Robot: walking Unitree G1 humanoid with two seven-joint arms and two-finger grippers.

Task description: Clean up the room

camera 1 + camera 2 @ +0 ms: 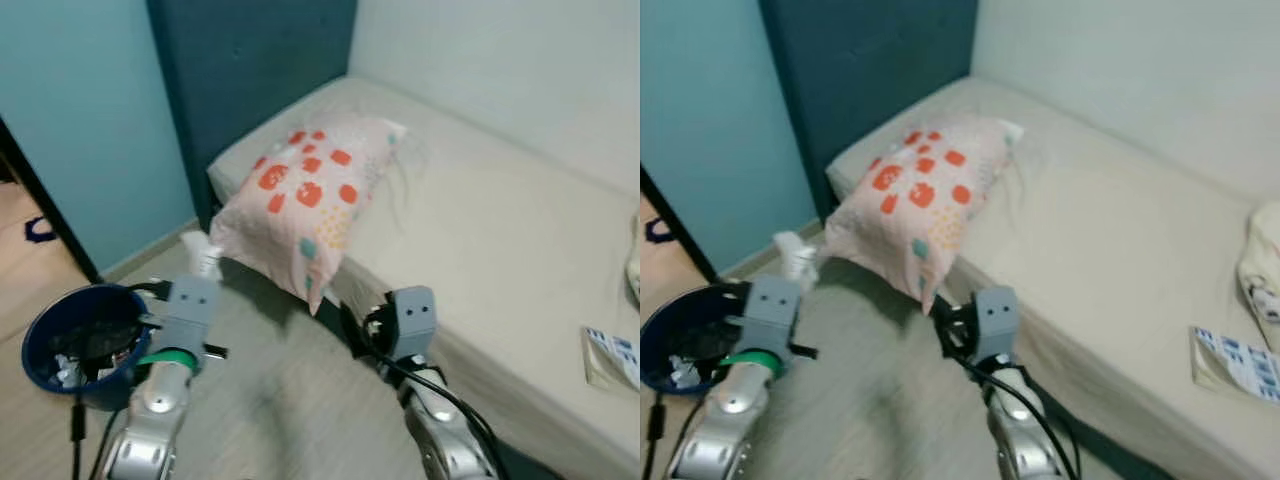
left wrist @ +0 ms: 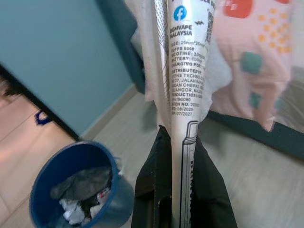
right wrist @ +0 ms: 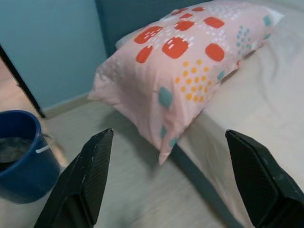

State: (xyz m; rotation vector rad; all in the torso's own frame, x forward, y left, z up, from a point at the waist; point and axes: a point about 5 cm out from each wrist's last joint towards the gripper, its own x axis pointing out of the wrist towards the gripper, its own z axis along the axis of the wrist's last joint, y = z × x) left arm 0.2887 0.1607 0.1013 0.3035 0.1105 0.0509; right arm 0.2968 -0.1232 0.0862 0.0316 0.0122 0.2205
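Left gripper [image 2: 183, 142] clamped on white vape wrapper [image 2: 185, 66], above blue trash bin [image 2: 76, 190]. Right gripper [image 3: 171, 180] fingers apart, near pillow [image 3: 185, 71].

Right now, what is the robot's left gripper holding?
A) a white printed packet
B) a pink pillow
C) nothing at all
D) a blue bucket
A: the left wrist view shows the left gripper clamped on a white printed packet, with the blue bin on the floor below it.

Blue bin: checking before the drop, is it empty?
No, the blue bin already holds crumpled paper and dark scraps.
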